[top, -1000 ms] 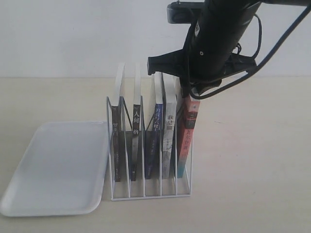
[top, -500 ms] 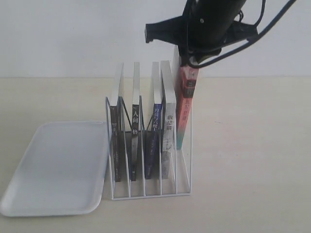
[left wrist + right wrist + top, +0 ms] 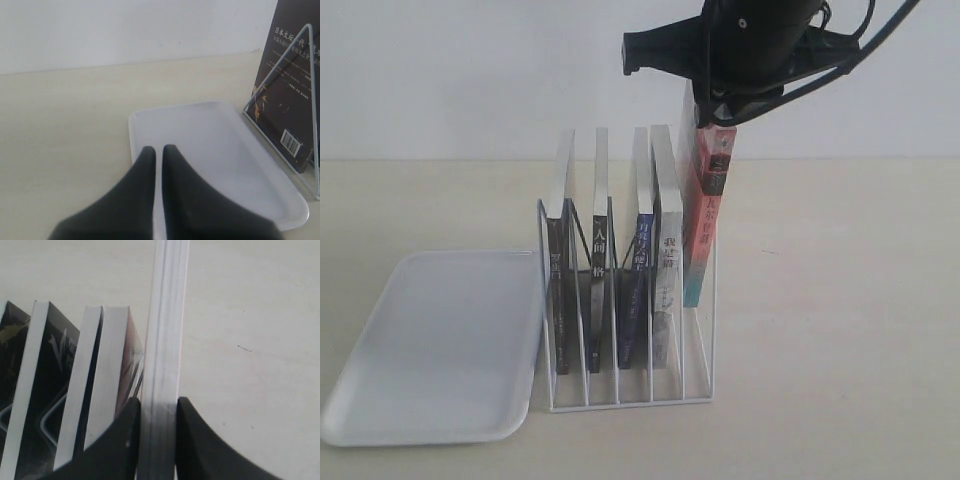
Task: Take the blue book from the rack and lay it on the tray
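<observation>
The rack (image 3: 630, 405) was made of thin wire with a smooth white coating. The tray (image 3: 430, 340) was white translucent plastic with a smooth, frosted, low-gloss surface, and the table (image 3: 840, 320) had a pale, matt, wood-like top with faint specks. The red-orange book (image 3: 705, 220) had a printed cover with a slight sheen and a white, matt paper page block, and the black-covered book (image 3: 285, 100) had a smooth dark cover with a soft gloss. The fingers of the left gripper (image 3: 159, 148) and the right gripper (image 3: 157, 400) were a smooth black material with a dull satin finish; whether plastic or rubber could not be determined.
</observation>
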Available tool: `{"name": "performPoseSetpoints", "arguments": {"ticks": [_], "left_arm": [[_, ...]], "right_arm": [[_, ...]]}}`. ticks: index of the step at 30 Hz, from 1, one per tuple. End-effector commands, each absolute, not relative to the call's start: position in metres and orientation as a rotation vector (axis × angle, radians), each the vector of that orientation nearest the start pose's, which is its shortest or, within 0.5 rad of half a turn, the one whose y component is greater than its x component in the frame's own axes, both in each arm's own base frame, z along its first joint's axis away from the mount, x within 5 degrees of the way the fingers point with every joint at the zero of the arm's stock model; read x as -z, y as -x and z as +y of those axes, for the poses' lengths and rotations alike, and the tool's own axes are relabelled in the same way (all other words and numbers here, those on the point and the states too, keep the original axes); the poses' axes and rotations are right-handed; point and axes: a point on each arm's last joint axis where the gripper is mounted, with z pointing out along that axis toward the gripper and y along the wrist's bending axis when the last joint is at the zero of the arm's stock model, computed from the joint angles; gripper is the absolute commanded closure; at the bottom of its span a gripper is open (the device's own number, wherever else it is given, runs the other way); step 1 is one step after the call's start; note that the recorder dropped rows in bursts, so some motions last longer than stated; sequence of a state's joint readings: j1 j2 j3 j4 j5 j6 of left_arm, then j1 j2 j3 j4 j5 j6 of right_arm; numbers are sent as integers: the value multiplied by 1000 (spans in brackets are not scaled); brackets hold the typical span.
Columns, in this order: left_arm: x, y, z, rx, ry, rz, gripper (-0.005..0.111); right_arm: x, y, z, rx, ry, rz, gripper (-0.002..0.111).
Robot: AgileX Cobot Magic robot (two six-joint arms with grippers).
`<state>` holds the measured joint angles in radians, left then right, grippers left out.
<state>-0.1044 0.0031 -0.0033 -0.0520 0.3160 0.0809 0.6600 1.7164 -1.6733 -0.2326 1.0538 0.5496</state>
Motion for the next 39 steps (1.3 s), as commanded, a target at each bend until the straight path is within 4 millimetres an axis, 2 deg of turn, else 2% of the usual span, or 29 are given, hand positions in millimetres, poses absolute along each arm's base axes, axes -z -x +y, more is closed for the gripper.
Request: {"name": "performPoseSetpoints", "arguments": {"ticks": [1, 7, 12, 28, 39], "left_arm": [[-185, -54, -7, 68, -125, 1794, 102], [-185, -54, -7, 68, -125, 1794, 102], [-185, -54, -7, 68, -125, 1794, 102], [-185, -54, -7, 68, -125, 1794, 102], [-185, -54, -7, 68, -125, 1794, 102]], "right_arm": [[-366, -307, 212, -159, 217, 2507, 108], [-363, -300, 214, -134, 232, 2554, 108], [-364, -291, 227, -144, 292, 2540, 108], [-362, -291, 226, -122, 264, 2553, 108], [-341, -299, 234, -84, 272, 2617, 108]]}}
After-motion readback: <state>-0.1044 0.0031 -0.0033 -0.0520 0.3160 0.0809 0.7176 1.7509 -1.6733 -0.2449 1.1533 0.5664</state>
